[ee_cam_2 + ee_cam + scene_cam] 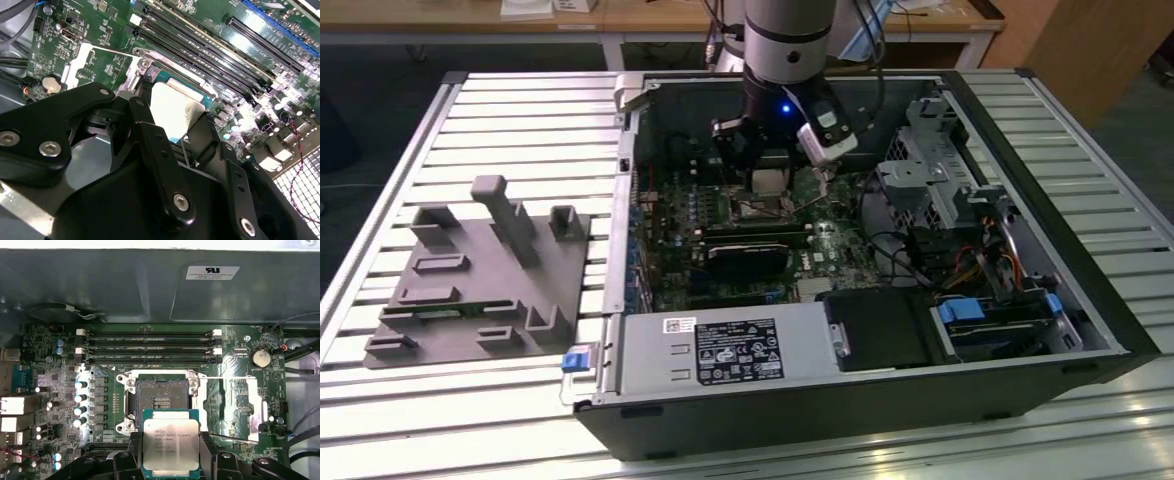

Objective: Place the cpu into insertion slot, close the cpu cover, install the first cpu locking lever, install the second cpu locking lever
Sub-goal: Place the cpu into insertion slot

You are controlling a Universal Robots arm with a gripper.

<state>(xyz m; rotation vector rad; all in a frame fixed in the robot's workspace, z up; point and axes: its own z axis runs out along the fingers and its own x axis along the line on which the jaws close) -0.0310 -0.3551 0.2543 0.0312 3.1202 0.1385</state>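
Observation:
My gripper (170, 456) is shut on the cpu (170, 446), a flat square chip with a pale metal top, one black finger on each side edge. The chip hangs just short of the insertion slot (156, 399), which lies uncovered with its dark centre showing. The cpu cover (235, 407), a shiny frame plate, is folded open beside the slot. A thin lever wire (227, 377) runs along that plate. In the second wrist view the cpu (177, 110) sits between the fingers (145, 97) above the socket frame, with the cpu cover (82, 62) beyond. In the exterior view the gripper (769, 176) hovers over the insertion slot (758, 208).
Long black memory slots (150, 346) run beside the socket. The open computer case (620, 110) walls in the board. A drive cage (927, 180), cables (987, 255) and a power supply (720, 350) crowd the case. A grey fixture (480, 275) sits on the slatted table at the exterior view's left.

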